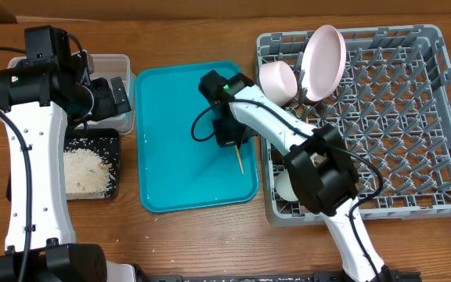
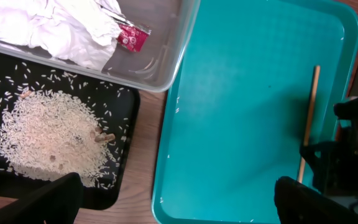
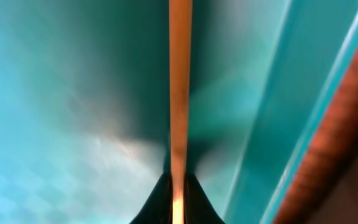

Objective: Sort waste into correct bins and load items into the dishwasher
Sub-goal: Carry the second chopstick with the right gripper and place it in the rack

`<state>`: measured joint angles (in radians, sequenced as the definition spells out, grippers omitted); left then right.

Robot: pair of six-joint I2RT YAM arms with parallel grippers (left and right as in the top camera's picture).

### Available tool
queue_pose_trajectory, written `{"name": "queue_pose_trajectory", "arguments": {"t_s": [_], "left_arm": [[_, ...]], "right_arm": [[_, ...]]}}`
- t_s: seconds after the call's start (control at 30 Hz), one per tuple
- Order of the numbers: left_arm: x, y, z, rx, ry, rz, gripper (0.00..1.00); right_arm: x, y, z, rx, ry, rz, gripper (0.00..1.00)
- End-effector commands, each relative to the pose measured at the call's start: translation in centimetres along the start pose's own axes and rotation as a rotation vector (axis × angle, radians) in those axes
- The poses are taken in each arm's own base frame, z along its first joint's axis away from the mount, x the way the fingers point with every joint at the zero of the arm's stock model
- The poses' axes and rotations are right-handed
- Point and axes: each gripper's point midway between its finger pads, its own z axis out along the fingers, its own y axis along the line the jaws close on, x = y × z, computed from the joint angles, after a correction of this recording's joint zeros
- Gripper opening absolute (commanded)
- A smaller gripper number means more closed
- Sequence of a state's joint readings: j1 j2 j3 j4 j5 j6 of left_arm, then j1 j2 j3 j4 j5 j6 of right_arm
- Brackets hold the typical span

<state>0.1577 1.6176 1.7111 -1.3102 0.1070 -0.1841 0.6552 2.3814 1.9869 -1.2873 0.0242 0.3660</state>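
Wooden table (image 1: 210, 243) under us: our right claw (image 3: 178, 202) grips a chopstick (image 3: 179, 74) over the teal tray (image 1: 171, 172); our left claw (image 2: 178, 198) hangs released near rice (image 2: 48, 134).

Big teal tray (image 1: 171, 149) sits center-left of the overhead frame (rounded corners, kinda glossy), lying flat on a brown wooden table (image 1: 210, 243) with visible grain.

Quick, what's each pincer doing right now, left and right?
Left pincer: open, holding nothing.
Right pincer: closed on a wooden chopstick.
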Motion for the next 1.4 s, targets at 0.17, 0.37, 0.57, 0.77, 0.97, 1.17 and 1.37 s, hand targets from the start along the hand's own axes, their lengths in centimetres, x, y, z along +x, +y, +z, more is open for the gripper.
{"name": "queue_pose_trajectory", "arguments": {"t_s": [0.17,0.37,0.57,0.77,0.97,1.17,1.37], "left_arm": [[-0.5,-0.1,-0.8,-0.001,-0.031,0.005,1.00],[-0.5,-0.1,-0.8,-0.001,-0.031,0.005,1.00],[-0.5,-0.1,-0.8,-0.001,-0.031,0.005,1.00],[-0.5,-0.1,-0.8,-0.001,-0.031,0.005,1.00],[-0.5,-0.1,-0.8,-0.001,-0.031,0.005,1.00],[-0.5,-0.1,-0.8,-0.001,-0.031,0.005,1.00],[-0.5,-0.1,-0.8,-0.001,-0.031,0.005,1.00]], "right_arm": [[-1.8,0.9,-14.8,-0.096,-0.204,-0.058,0.04],[-0.4,-1.5,-24.7,-0.157,-0.396,-0.020,0.04],[1.8,-5.8,-28.8,-0.171,-0.469,0.056,0.04],[5.8,-12.9,-26.3,-0.016,-0.369,0.189,0.04],[9.4,-18.3,-19.4,0.121,-0.136,0.245,0.04],[9.6,-19.8,-13.7,0.140,-0.053,0.255,0.04],[10.3,-21.0,-11.1,0.133,-0.012,0.295,0.04]]}}
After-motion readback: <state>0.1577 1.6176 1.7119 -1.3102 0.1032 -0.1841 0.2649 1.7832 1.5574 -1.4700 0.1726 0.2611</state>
